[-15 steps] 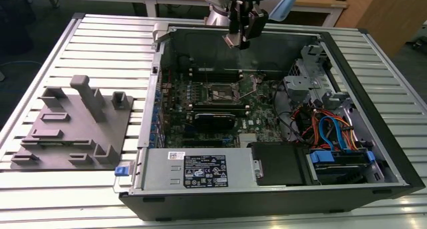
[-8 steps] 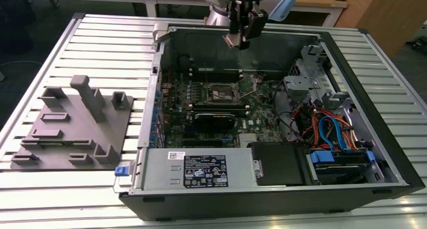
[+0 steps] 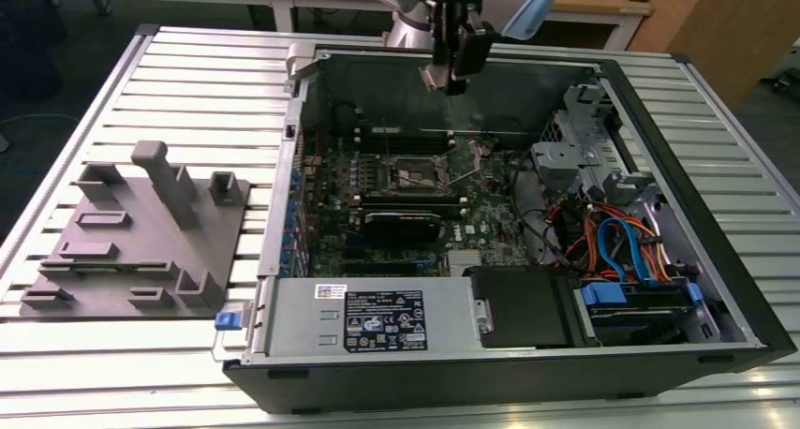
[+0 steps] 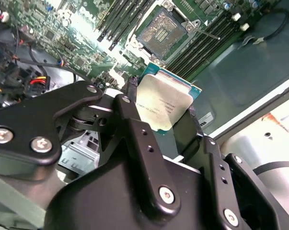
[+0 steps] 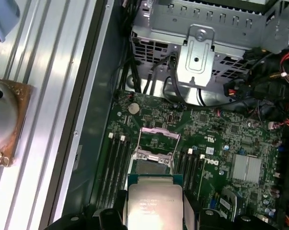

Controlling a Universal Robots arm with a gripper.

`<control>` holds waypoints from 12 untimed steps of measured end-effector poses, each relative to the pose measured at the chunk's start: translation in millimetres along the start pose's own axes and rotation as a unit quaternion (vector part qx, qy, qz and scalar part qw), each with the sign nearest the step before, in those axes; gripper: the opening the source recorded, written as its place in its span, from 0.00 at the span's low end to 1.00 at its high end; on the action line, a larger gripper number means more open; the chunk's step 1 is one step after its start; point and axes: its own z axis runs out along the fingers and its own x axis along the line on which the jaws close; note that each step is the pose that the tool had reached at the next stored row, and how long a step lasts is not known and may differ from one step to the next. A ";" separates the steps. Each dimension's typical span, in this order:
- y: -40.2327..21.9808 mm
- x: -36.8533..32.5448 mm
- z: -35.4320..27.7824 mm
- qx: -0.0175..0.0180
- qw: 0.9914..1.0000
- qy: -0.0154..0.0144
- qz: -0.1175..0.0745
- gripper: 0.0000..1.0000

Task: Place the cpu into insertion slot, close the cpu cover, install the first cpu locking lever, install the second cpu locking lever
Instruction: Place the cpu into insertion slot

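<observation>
The claw (image 4: pixel 159 111) is gripping the cpu (image 4: pixel 166 93) by opposite edges, seemingly leaving its underside free for seating. It is hovering over the open computer case (image 3: pixel 700 214) on the bench (image 3: pixel 187 82), clear above the uncovered insertion slot (image 4: pixel 162 29).

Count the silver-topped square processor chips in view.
1. The small square silver-topped cpu is held in the end effector, over the green motherboard inside the open black computer case. Others may be hidden.
</observation>
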 end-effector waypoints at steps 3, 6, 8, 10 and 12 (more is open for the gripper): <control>-0.2 -0.1 2.2 0.000 1.000 0.000 0.005 0.54; -0.3 -0.1 3.4 0.000 1.000 -0.001 0.007 0.54; -0.4 -0.1 3.6 0.000 1.000 -0.001 0.007 0.54; -0.4 -0.1 3.7 0.000 1.000 -0.001 0.007 0.54; -0.4 -0.1 3.7 0.000 1.000 -0.001 0.007 0.54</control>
